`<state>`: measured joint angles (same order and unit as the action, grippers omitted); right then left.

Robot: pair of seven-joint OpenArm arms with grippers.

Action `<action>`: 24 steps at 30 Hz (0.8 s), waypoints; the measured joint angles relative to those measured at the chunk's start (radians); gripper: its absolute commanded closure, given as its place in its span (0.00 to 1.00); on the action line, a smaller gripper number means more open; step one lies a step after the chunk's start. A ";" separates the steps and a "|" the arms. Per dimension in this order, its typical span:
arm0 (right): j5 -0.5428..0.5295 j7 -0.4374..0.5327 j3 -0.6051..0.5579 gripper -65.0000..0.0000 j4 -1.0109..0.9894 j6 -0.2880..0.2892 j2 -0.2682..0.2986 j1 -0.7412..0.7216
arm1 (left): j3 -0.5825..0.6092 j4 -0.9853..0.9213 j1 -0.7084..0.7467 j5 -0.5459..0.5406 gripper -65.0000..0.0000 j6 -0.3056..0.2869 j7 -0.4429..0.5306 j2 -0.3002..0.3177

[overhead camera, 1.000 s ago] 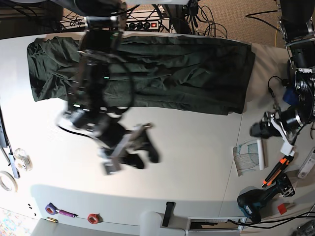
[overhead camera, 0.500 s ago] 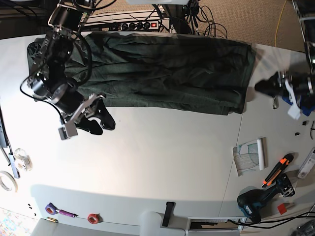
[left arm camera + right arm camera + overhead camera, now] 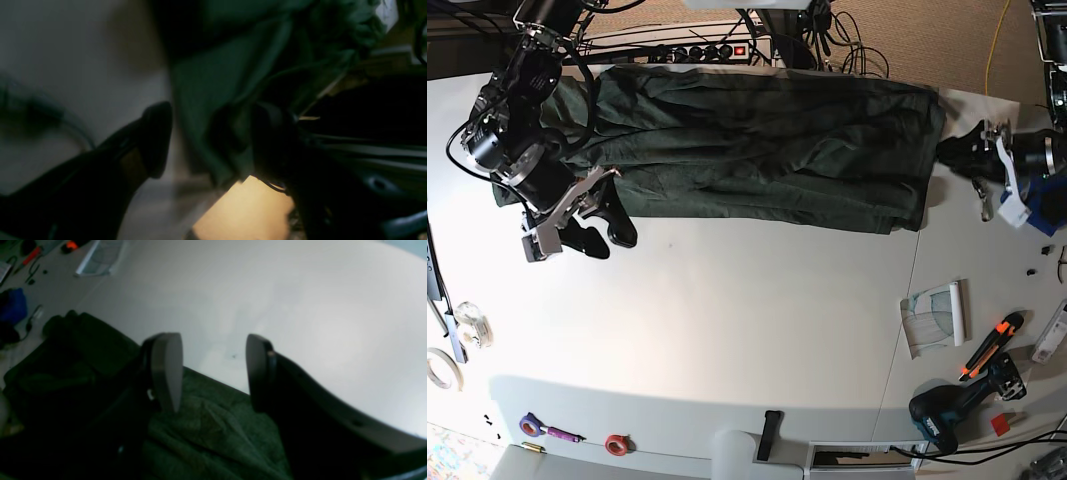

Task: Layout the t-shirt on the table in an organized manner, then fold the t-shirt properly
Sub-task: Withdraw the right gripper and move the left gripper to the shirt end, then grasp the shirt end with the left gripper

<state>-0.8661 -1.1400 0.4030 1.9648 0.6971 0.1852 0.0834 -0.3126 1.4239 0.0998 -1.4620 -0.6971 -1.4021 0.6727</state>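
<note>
1. The dark green cloth t-shirt [image 3: 757, 140] lies spread in a long, creased band along the far edge of the white table [image 3: 757, 320].
2. The right gripper [image 3: 213, 373] hangs over the shirt's near hem, jaws spread wide, holding nothing.
3. The left gripper [image 3: 211, 133] is at the opposite end, jaws apart, with shirt fabric between them.

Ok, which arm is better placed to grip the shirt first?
Left, probably: the left gripper is open with shirt between its fingers. The right gripper is open but sits at the shirt's edge, mostly bare table between its fingers.
</note>
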 measured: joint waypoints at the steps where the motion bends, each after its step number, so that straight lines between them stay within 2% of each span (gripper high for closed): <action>1: 0.000 0.000 0.000 0.54 0.000 0.000 0.000 0.000 | 0.000 0.024 0.003 0.012 0.42 0.000 0.005 0.000; 4: 0.000 0.000 0.000 0.54 0.000 0.000 0.000 0.001 | 0.000 0.086 0.023 0.135 0.42 0.026 0.050 0.001; 10: 0.000 0.000 0.000 0.54 0.000 0.000 0.000 0.000 | 0.000 0.132 0.111 0.149 0.42 0.045 0.058 -0.026; 17: 0.001 -0.001 0.000 0.54 0.000 0.000 0.000 0.000 | -0.003 0.134 0.183 0.242 0.42 0.045 0.179 -0.120; 20: 0.001 -0.001 0.000 0.54 0.000 0.000 0.000 0.000 | -0.003 0.135 0.182 0.255 0.42 0.045 0.192 -0.158; 24: 0.001 -0.001 0.000 0.54 0.000 0.000 -0.002 0.000 | -0.003 0.140 0.182 0.291 0.42 0.060 0.234 -0.169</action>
<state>-0.8654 -1.1412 0.4030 1.9648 0.6968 0.1829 0.0834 -0.3153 1.5635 0.2821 -1.1706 -0.6369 -1.1679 0.5041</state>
